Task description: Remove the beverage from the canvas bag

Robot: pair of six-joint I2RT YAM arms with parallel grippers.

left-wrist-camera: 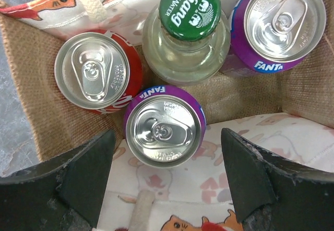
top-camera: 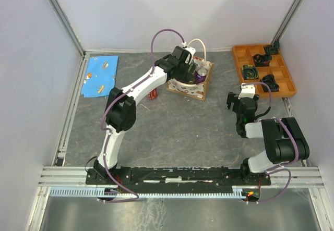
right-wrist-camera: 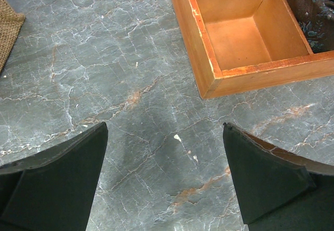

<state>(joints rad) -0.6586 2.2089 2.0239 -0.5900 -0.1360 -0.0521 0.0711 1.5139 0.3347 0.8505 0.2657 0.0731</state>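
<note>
Rough burlap lines the canvas bag around a Fanta can topped with glossy metal.

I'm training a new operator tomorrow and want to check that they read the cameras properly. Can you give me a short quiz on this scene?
1. Multiple choice: how many drinks stand in the bag, going by the left wrist view? A two, B four, C six.
2. True or false: the right gripper is shut on a can.
3. Fill in: the bottle has a ___ cap.
Key: 1 B. 2 False: the right gripper is open above the table. 3 green.
</note>
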